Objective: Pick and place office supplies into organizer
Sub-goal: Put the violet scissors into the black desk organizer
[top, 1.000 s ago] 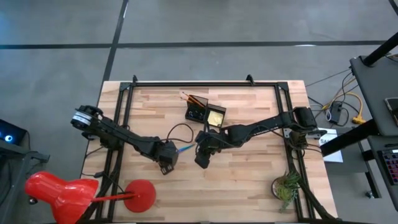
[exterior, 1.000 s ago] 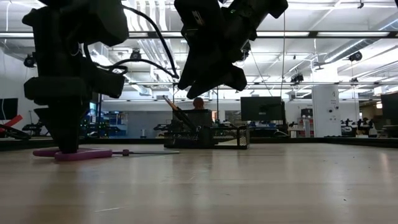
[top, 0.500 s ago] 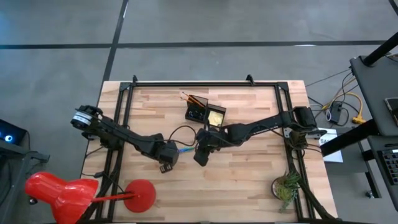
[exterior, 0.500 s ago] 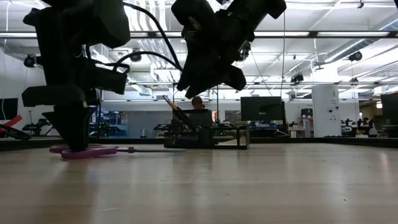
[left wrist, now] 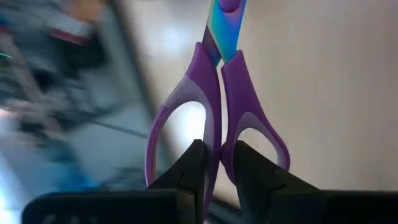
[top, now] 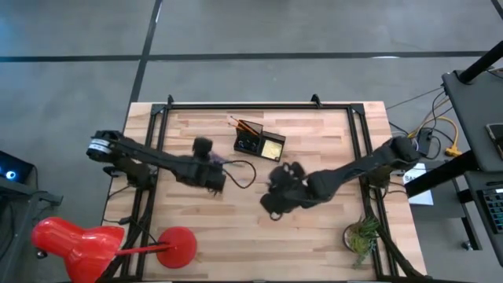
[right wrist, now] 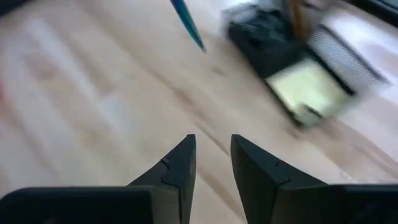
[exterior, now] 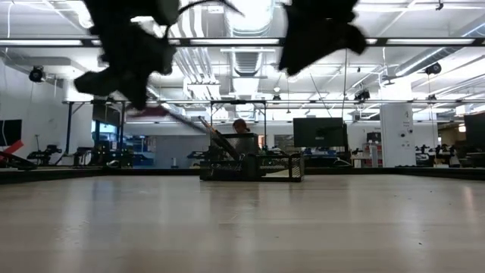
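Note:
Purple-handled scissors [left wrist: 214, 93] are in my left gripper [left wrist: 219, 158], which is shut on them above the table's left middle [top: 211, 171]. In the low view the scissors [exterior: 157, 111] hang in the air, blade slanting toward the organizer. The black mesh organizer [top: 259, 143] stands near the far edge, with the yellow sticky-note pad [right wrist: 308, 87] in one compartment and orange and black pens [top: 242, 124] sticking out of another. My right gripper [right wrist: 212, 152] hovers narrowly open over bare wood at mid-table [top: 277, 203], holding nothing. My left gripper pinches the scissors by the inner bars of the two handle loops [left wrist: 214, 134], where they run side by side. One fingertip [left wrist: 194, 158] stands in each loop. The fingers lie along the scissors, and the blade [left wrist: 225, 22] points away from them. The scissors are lifted clear of the table.
A red lamp-like object [top: 94, 240] sits at the near left corner and a green plant [top: 361, 236] at the near right. Black frame rails [top: 251, 104] run along the far edge and both sides. Bare wood lies between the grippers and the near edge.
My left gripper has risen from the table and moved toward the far edge, carrying the scissors, which lay flat on the wood and now hang clear of it. My right gripper has drawn away from the scissors, upward and a little to the right.

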